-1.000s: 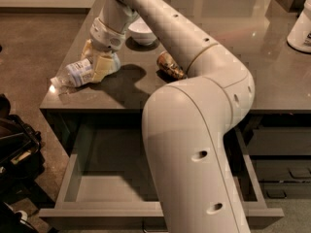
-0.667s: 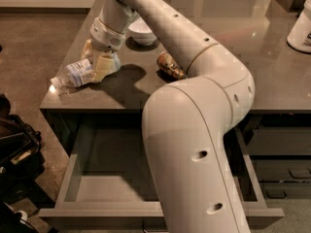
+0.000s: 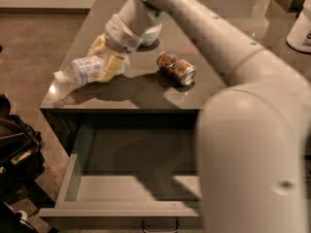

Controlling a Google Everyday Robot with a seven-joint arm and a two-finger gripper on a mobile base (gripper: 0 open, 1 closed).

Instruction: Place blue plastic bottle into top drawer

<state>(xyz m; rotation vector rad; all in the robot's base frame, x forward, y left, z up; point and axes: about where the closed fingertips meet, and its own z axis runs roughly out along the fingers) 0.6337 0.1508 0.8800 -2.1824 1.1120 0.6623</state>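
The blue plastic bottle [image 3: 83, 70] lies on its side, cap to the left, over the left part of the grey counter [image 3: 146, 93]. Its shadow falls on the counter below it, so it seems held just above the surface. My gripper [image 3: 106, 57] reaches down from the upper right. Its tan fingers [image 3: 114, 66] are closed around the bottle's base end. The top drawer [image 3: 97, 188] is pulled open below the counter's front edge, and its grey bottom is bare. A small metal handle [image 3: 160, 224] shows on its front. My arm [image 3: 252, 144] hides the drawer's right part.
A brown-gold can [image 3: 176, 68] lies on its side right of the bottle. A white bowl [image 3: 151, 33] sits behind the gripper. A white container [image 3: 301, 28] stands at the far right. Dark bags [image 3: 14, 149] sit on the floor left of the drawer.
The bottle has risen slightly in the gripper. My arm's large lower link has swung to the right, uncovering more of the open drawer.
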